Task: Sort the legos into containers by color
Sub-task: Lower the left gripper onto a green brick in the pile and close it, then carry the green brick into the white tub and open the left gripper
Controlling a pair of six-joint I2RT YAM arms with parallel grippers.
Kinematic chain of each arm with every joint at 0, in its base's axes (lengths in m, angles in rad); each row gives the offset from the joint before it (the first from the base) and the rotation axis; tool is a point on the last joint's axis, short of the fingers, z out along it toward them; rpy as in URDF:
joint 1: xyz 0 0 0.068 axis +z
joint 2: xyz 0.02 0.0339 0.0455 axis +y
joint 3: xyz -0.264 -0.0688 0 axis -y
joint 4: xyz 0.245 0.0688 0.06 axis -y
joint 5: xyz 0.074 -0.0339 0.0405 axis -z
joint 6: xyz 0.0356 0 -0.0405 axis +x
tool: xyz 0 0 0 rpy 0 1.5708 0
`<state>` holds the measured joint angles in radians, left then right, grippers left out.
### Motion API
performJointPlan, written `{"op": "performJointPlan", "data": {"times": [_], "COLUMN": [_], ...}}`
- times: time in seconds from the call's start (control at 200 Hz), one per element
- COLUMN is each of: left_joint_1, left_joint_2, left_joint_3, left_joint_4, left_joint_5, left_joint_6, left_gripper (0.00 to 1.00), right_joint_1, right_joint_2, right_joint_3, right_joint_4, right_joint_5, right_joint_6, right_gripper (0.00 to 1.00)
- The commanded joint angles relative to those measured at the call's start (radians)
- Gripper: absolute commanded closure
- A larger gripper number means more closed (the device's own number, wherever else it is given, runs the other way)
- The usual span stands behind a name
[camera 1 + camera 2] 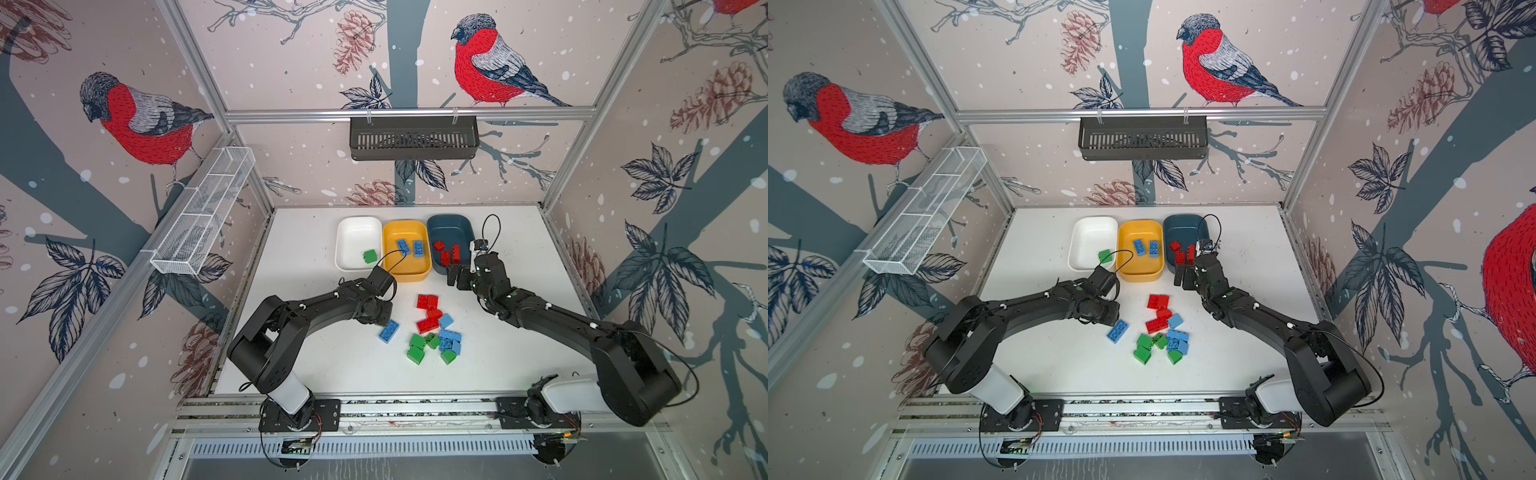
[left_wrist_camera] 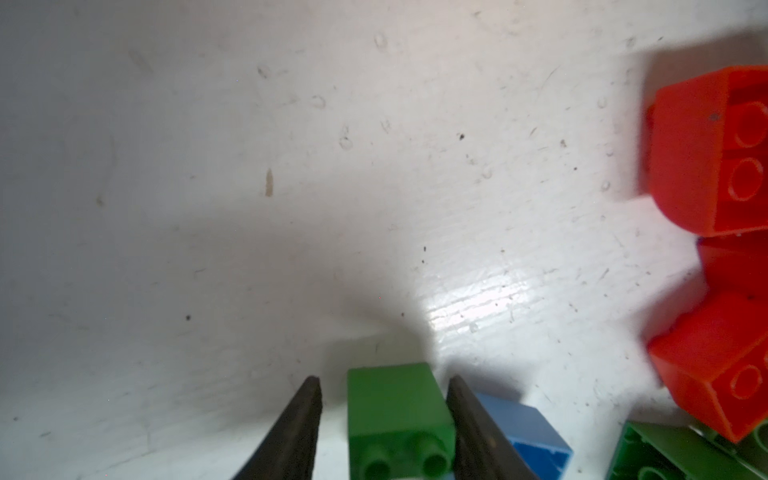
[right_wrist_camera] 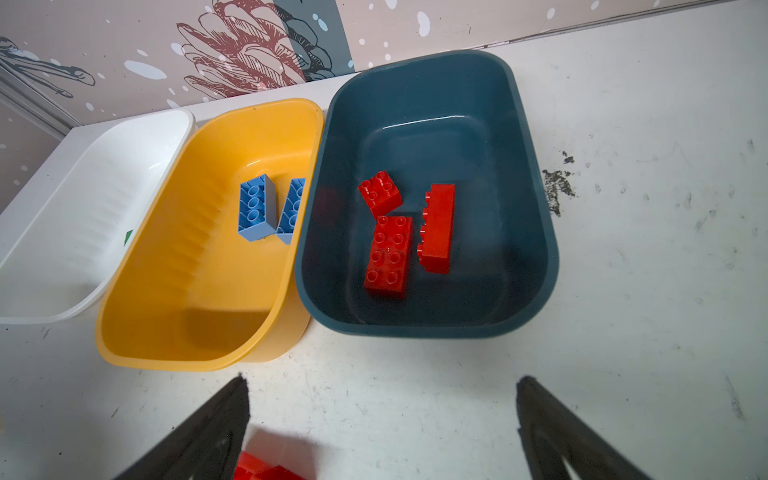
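Counter (image 1: 316, 257): white, scuffed. Containers: three tubs side by side at the counter's 12 o'clock. The white tub (image 1: 353, 239), toward 11, holds a single green brick (image 1: 370, 256). The yellow tub (image 1: 405, 272), at 12, holds two blue bricks (image 1: 403, 246). The teal tub (image 1: 451, 228), toward 1, holds three red bricks (image 3: 388, 255): one square and two long, one of the long ones on its side. Loose legos (image 1: 432, 328): a heap at the counter's centre, with reds at the heap's 12 o'clock, blues at 3 and greens from 6 to 8. A long blue brick (image 1: 388, 330) lies apart at the heap's 9. Left gripper (image 2: 384, 379): at the heap's 9 o'clock, jaws drawn in on either side of a side-lying green brick (image 2: 399, 407) whose studs face the wrist. One jaw is against its side and a thin strip of counter shows beside the other, so it is not clamped. Right gripper (image 3: 384, 382): jaws wide apart and empty, above bare counter at the teal tub's 6 o'clock, near its rim.
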<state>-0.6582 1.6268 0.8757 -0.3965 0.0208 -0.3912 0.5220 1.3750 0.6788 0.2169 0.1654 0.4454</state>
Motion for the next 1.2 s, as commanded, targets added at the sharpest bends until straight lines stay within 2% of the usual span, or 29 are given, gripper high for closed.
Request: {"op": "performJointPlan", "data": {"times": [0.0, 0.36, 0.695, 0.79, 0.955, 1.196], "left_joint_1": [0.001, 0.001, 0.066, 0.103, 0.173, 0.248], "left_joint_2": [0.025, -0.019, -0.126, -0.133, -0.090, 0.086], "left_joint_3": [-0.004, 0.030, 0.108, 0.117, 0.194, 0.364], "left_joint_4": [0.013, 0.026, 0.128, 0.188, 0.281, 0.278], "left_joint_5": [-0.018, -0.116, -0.136, -0.152, -0.187, -0.209], "left_joint_6": [-0.014, -0.038, -0.052, -0.059, -0.087, -0.092], "left_gripper": [0.51, 0.65, 0.66, 0.66, 0.66, 0.67], "right_joint_1": [0.006, 0.039, 0.060, 0.064, 0.064, 0.066], "right_joint_2": [-0.001, -0.021, -0.024, -0.024, -0.034, -0.043], "right_joint_3": [0.007, -0.004, -0.030, -0.032, -0.036, -0.024], "right_joint_4": [0.010, 0.015, 0.021, 0.013, 0.007, -0.023], "right_joint_5": [0.013, 0.005, 0.037, 0.082, 0.111, 0.111], "right_joint_6": [-0.010, -0.043, 0.014, 0.040, 0.062, 0.084], "right_gripper": [0.01, 0.00, 0.01, 0.00, 0.01, 0.00]}}
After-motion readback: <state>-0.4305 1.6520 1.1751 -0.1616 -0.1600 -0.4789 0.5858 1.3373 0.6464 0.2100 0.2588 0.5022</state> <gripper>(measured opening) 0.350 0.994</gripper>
